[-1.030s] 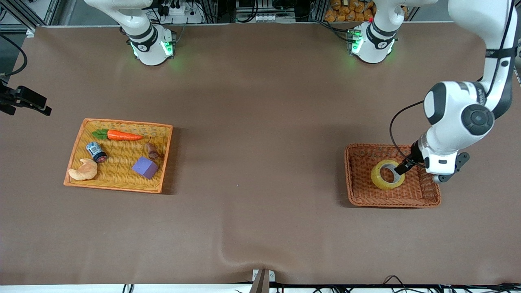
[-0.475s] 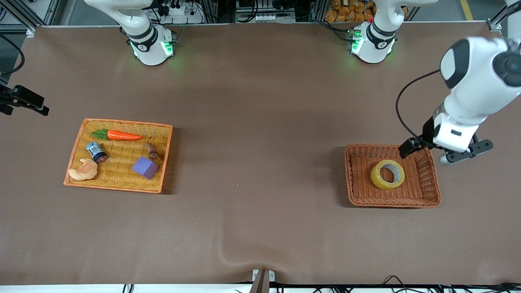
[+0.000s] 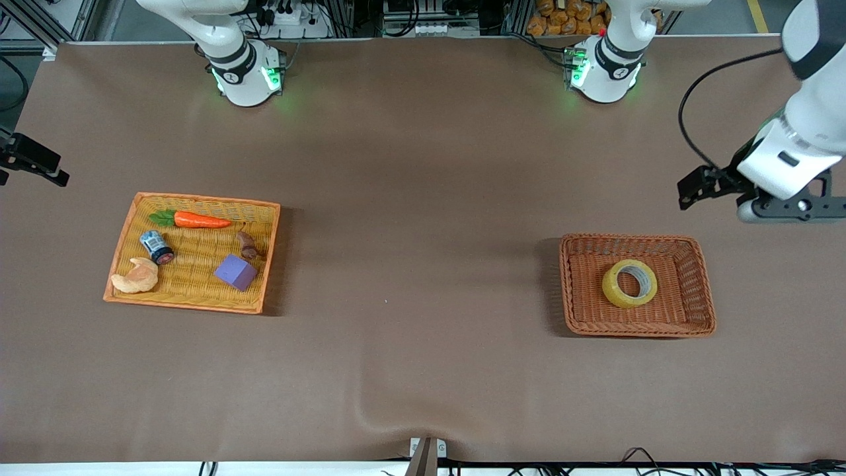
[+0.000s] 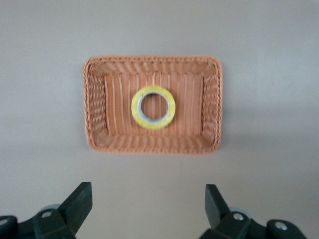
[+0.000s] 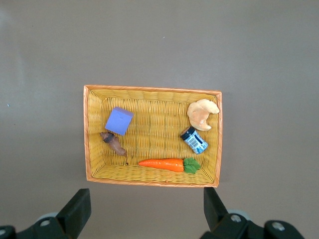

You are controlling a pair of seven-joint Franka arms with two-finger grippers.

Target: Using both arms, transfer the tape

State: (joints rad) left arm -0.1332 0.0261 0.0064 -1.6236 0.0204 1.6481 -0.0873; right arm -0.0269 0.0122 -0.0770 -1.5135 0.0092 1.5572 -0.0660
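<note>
Fingers (image 4: pixel 79 204) of the left gripper (image 4: pixel 147 211) are spread wide and empty — I see it at the right edge of the front frame, over bare bench (image 3: pixel 423 370). The tape (image 3: pixel 629 283) lies flat in the brown basket (image 3: pixel 572 291), lower right. The right gripper (image 5: pixel 147 211), fingers also spread and empty, hangs over the yellow basket (image 5: pixel 94 134) — that arm waits.

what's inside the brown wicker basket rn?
Only the ring-shaped roll of yellowish tape, lying flat on the floor of the brown wicker basket. Whatever weave lies under the roll is covered. The open left gripper is above it; nothing held.
</note>
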